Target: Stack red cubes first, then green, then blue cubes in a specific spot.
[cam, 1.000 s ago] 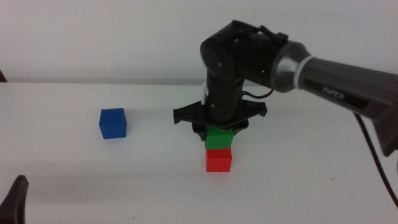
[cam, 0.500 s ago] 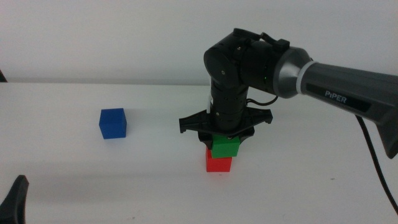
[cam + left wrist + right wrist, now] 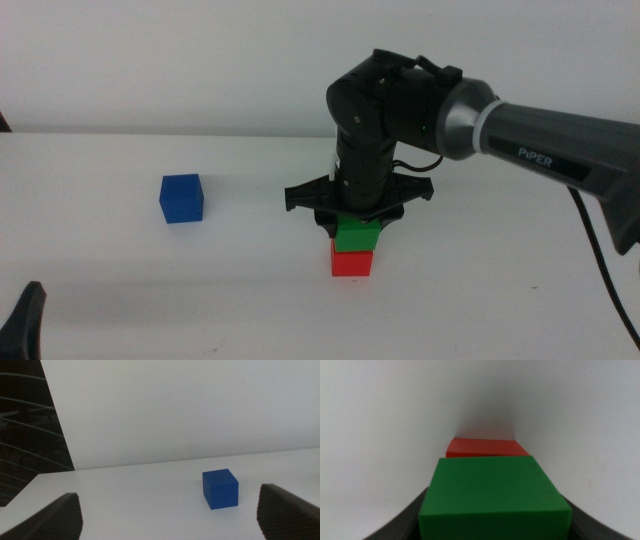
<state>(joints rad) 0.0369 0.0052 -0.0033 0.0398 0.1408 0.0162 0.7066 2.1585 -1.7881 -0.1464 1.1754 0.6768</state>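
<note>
The left end effector (image 3: pixel 28 320) waits at the near left corner of the bench (image 3: pixel 100 280), its jaws spread wide and holding nothing, as the left wrist view shows. The blue cube (image 3: pixel 182 198) sits alone on the left part of the bench, well apart from the others. Right of it, near the middle, the green cube (image 3: pixel 357 235) rests on the red cube (image 3: pixel 352 263). The right end effector (image 3: pixel 357 222) reaches down from above with its jaws closed on the green cube.
</note>
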